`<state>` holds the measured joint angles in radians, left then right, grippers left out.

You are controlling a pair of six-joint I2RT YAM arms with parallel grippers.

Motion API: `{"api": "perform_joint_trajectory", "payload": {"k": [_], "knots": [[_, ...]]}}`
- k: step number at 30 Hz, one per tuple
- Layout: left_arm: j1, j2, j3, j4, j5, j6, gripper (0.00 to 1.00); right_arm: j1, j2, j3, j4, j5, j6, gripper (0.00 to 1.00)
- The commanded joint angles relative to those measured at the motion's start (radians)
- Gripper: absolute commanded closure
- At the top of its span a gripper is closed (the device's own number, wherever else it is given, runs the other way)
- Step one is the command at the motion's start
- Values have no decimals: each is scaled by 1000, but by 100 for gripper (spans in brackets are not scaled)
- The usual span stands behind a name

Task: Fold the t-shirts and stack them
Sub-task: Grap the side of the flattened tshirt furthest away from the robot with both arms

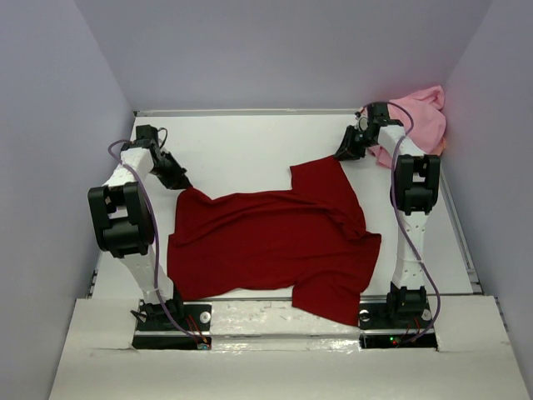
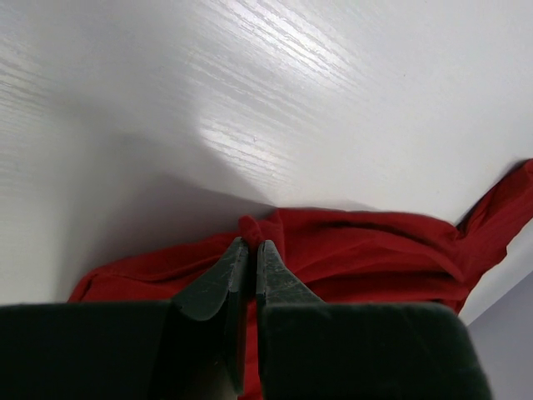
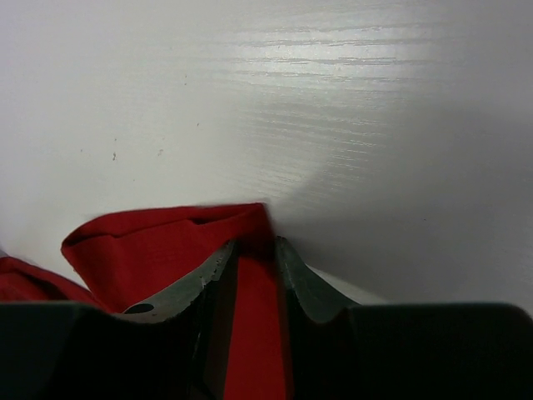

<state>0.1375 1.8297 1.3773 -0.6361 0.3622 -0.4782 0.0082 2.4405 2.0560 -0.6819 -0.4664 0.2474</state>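
The dark red t-shirt (image 1: 275, 233) lies spread and rumpled across the middle of the white table (image 1: 241, 142). My left gripper (image 1: 179, 179) sits at its far left corner. In the left wrist view that gripper (image 2: 250, 243) is shut on a bunched fold of the red cloth (image 2: 375, 250). My right gripper (image 1: 346, 152) is at the shirt's far right corner. Its jaws (image 3: 255, 243) stand a little apart, with a strip of red cloth (image 3: 141, 250) running between them. The light pink t-shirt (image 1: 423, 117) lies crumpled in the back right corner, behind the right arm.
Pale walls close in the table on the left, back and right. The left arm (image 1: 125, 217) stands beside the shirt's left edge and the right arm (image 1: 414, 187) beside its right edge. The shirt's near hem hangs over the table's front lip (image 1: 250, 304).
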Motion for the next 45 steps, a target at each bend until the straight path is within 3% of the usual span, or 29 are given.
{"api": "perform_joint_trajectory", "payload": {"k": [1, 8, 11, 27, 45], "knots": [[11, 0, 52, -20, 11, 21, 100, 10, 40, 12, -94, 52, -30, 69], [14, 8, 59, -24, 11, 24, 100, 30, 74, 69, -113, 22, -25, 70], [14, 14, 62, -22, 11, 23, 100, 39, 91, 93, -126, 17, -22, 100], [16, 72, 120, 4, 9, 10, 100, 39, 91, 323, -131, -41, 52, 100], [17, 163, 210, 4, 6, 15, 100, 39, 64, 374, 28, -202, 145, 100]]}}
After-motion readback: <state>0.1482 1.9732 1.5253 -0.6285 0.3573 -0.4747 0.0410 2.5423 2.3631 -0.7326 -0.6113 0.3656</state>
